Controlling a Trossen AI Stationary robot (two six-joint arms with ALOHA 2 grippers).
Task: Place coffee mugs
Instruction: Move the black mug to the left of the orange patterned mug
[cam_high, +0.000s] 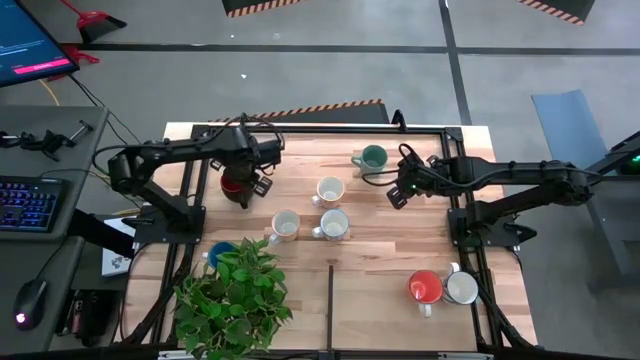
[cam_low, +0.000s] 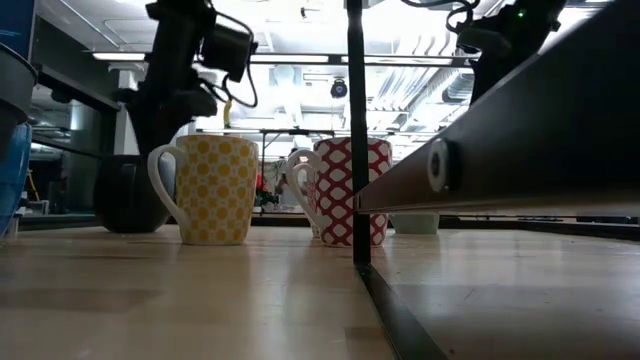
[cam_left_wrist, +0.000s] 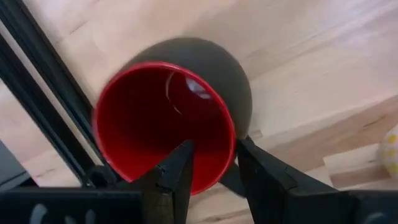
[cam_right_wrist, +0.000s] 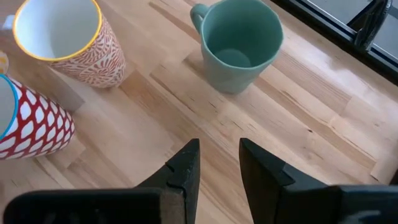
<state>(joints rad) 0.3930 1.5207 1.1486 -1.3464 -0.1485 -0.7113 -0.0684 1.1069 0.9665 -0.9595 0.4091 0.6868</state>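
At the table's (cam_high: 400, 250) back-left, the left tool (cam_left_wrist: 211, 163) straddles the rim of the dark red mug (cam_left_wrist: 166, 118), fingers slightly apart, one inside, one outside. Right tool (cam_right_wrist: 217, 163) hovers empty, partly open, near the green mug (cam_right_wrist: 239, 42)

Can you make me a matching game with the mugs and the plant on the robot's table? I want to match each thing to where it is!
Things:
1. dark mug with red inside
2. green mug
3. orange mug
4. leafy plant

Places:
A. near corner on the right arm's side, beside a white mug
B. near edge on the left arm's side
C. its rim sits between the left gripper fingers
D. far side of the table, in front of the right gripper

Pairs: 1-C, 2-D, 3-A, 4-B
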